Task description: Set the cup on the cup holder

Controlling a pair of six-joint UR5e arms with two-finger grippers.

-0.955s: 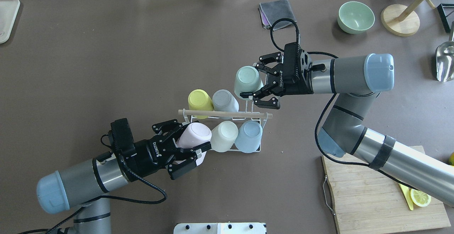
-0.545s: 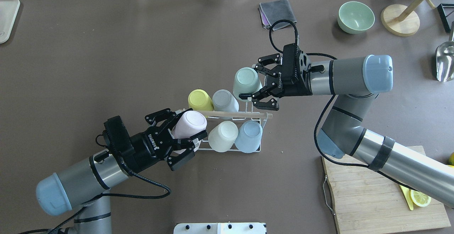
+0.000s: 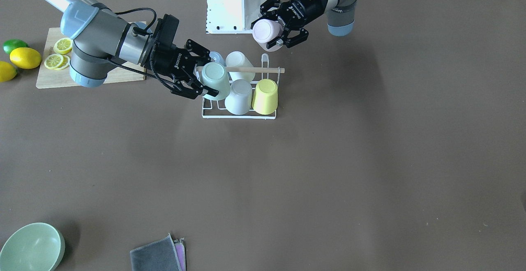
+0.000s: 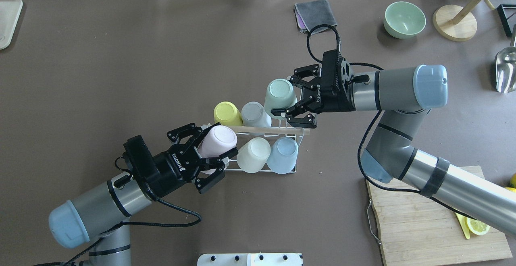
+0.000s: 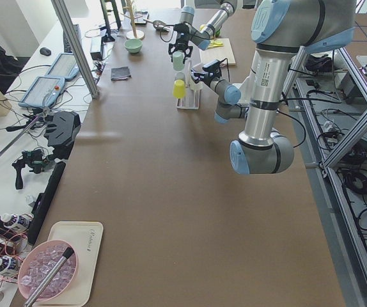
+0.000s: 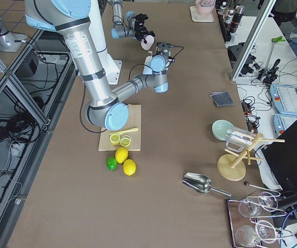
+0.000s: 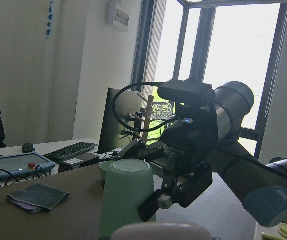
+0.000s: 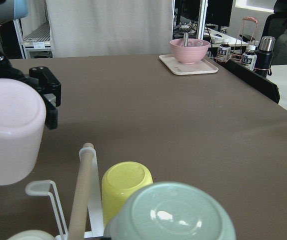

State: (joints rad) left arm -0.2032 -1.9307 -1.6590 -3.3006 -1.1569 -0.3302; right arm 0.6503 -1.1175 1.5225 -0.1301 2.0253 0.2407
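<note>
The word ROBOTIQ, in white capitals, stands on the black body of the left gripper [image 4: 221, 139], just behind its fingers; the same word marks the right gripper [image 4: 282, 95]

The cup holder [image 3: 238, 117]: white coated wire; its rod [image 4: 278, 129] bare light wood. Both pink cup [image 4: 217, 140] and mint cup [image 4: 280, 92]: smooth plastic, slight sheen. The table [image 4: 121, 76] cover: matt brown. Right, the cutting board [image 4: 419, 217]: grained wood.
</note>
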